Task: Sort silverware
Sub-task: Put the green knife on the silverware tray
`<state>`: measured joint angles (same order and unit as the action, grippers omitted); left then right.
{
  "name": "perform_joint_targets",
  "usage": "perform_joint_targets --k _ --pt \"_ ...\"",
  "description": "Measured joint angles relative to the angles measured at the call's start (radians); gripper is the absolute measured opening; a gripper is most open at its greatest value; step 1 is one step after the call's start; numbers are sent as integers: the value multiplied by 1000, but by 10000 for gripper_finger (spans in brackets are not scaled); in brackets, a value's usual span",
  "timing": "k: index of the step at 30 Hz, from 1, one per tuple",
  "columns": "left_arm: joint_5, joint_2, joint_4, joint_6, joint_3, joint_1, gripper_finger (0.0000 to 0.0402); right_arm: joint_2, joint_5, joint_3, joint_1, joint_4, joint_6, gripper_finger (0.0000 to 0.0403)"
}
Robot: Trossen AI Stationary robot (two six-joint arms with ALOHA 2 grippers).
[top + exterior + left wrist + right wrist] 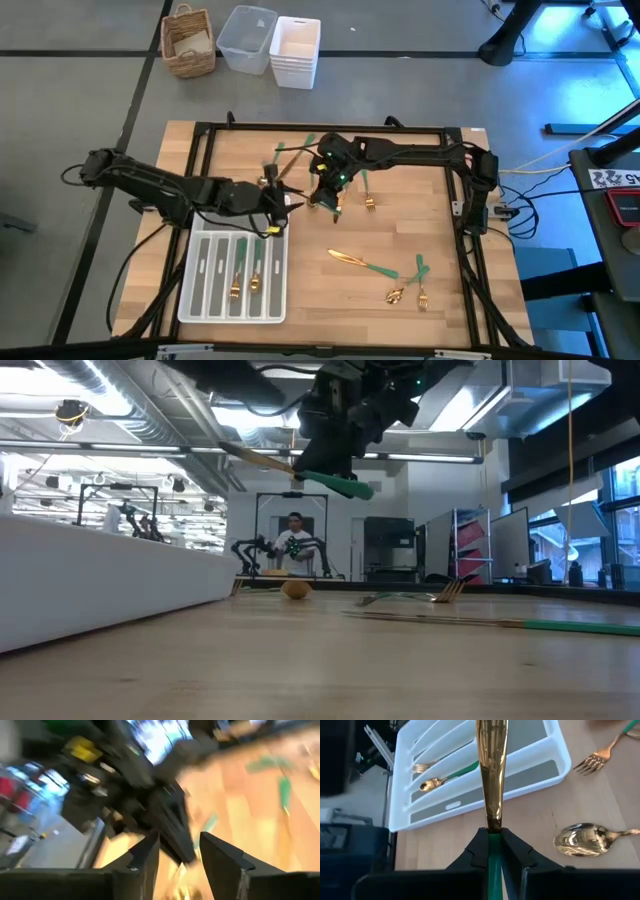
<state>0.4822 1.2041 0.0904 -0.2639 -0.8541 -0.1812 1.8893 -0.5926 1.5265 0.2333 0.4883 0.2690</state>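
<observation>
A gold-bladed knife (491, 775) with a green handle is clenched by the right tool (492, 851) — handle pinched between the fingers, blade pointing straight out ahead of it, lifted clear of the bench (400, 230). Just beyond the blade tip a white tray (547, 750) is seen, with a spoon (432, 784) and a fork (421, 767) in its slots. Beside the right tool, a loose spoon (582, 840) and fork (592, 762) lie on the wood. The left tool (180, 852) is held released — fingers spread, nothing between them — close to the right one, over the tray's far end.
</observation>
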Motion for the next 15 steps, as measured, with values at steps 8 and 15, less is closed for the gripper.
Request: perform_joint_targets --k 8,15 --pt "-54 17 140 -85 -59 35 137 0 -22 0 -15 -19 65 26" --pt "-161 35 215 -79 -57 91 134 -1 -54 0 -44 -25 79 26"
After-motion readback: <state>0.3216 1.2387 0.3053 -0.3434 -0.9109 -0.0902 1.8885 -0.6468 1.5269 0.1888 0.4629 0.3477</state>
